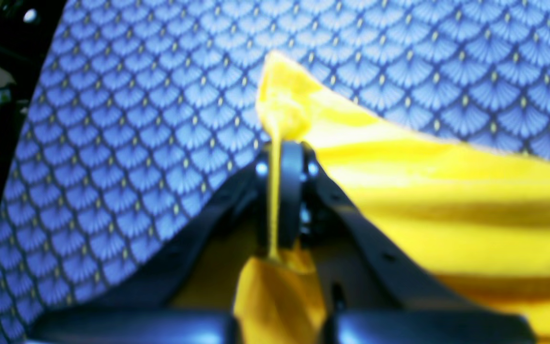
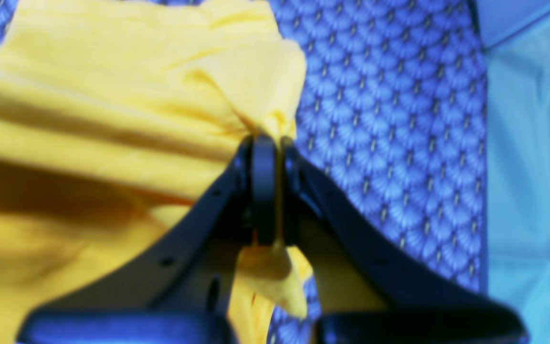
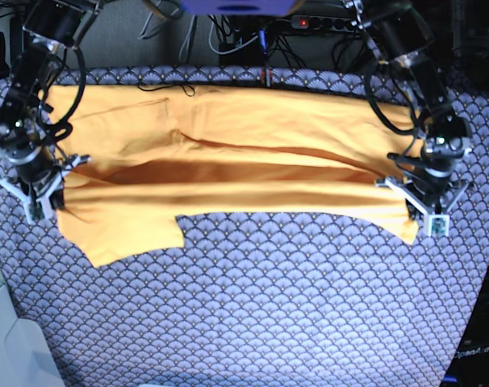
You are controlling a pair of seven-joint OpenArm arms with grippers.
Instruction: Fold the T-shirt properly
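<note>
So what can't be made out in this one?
- Heart mark on the shirt: not visible in any view, too small or folded under.
- Shirt layers pinched in the left tool and right tool: wrist views blurred.
- Far hem: base view, partly behind the arms.

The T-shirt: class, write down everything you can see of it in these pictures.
The T-shirt is plain yellow-orange, soft-looking fabric, creased, with one short sleeve sticking out at its lower edge in the base view. It stretches sideways across the blue scallop-patterned cloth, with long shaded folds running along it. The left claw and the right claw are each shut on a bunched edge at opposite ends.
</note>
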